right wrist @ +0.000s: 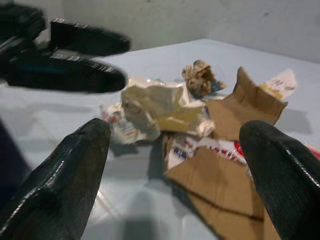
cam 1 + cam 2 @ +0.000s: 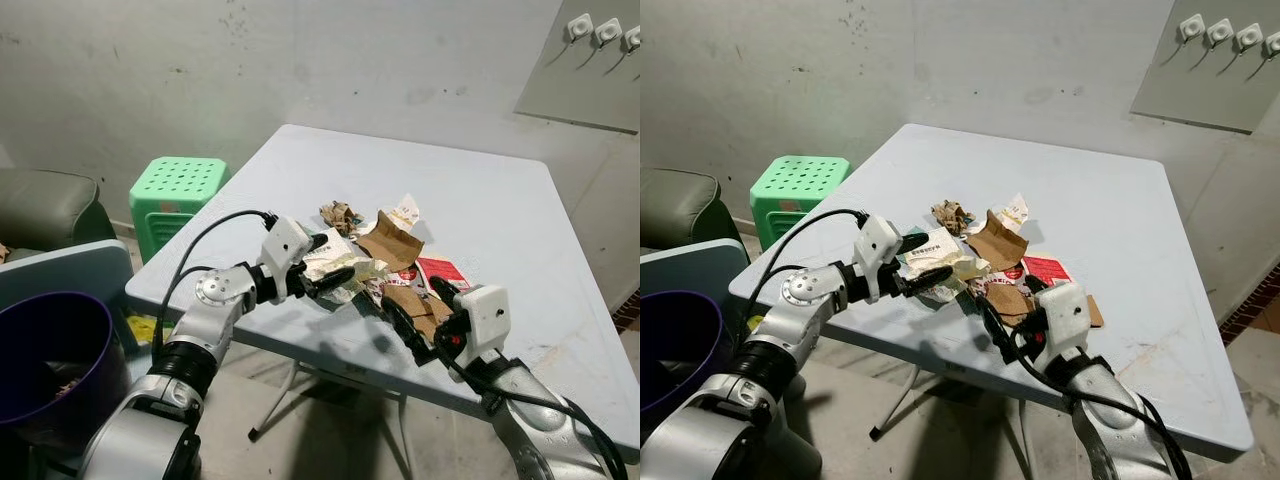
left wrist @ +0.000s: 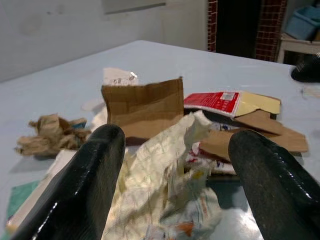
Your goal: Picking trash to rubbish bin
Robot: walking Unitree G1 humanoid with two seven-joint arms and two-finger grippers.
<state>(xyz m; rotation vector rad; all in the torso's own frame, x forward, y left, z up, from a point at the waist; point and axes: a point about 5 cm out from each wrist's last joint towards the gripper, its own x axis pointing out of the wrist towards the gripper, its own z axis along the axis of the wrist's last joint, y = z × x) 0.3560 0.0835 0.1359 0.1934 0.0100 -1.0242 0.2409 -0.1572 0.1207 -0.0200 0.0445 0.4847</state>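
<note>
Setting: bare grey concrete wall (image 2: 300, 60); pale blue square folding table (image 2: 500, 200) standing out from it.

Trash, one heap near the table's near edge:
- crumpled white printed paper wad (image 2: 335, 262), left part of the heap, touching the cardboard beside it;
- folded brown cardboard piece (image 2: 390, 240), standing up at the middle;
- small crumpled brown paper ball (image 2: 340, 214), far-left of the heap, slightly apart;
- white printed scrap (image 2: 405, 210), behind the upright cardboard;
- red and white packet (image 2: 442, 272), right side, lying flat;
- flat brown cardboard pieces (image 2: 415, 305), near side, partly under the right gripper.

Left gripper (image 2: 335, 262): reached in from the left over the table edge, fingers spread apart on either side of the white paper wad, not closed on it. In the left wrist view the wad lies between the two black fingers (image 3: 85, 180).

Right gripper (image 2: 410, 325): at the near-right of the heap, fingers spread wide over the flat cardboard, holding nothing.

Rubbish bin (image 2: 50, 350): dark purple, on the floor to the near left, well apart from the trash.

Other: green perforated plastic stool (image 2: 178, 195), left of the table; dark green armchair (image 2: 45, 205), far left; white wall hooks (image 2: 605, 32), upper right.
</note>
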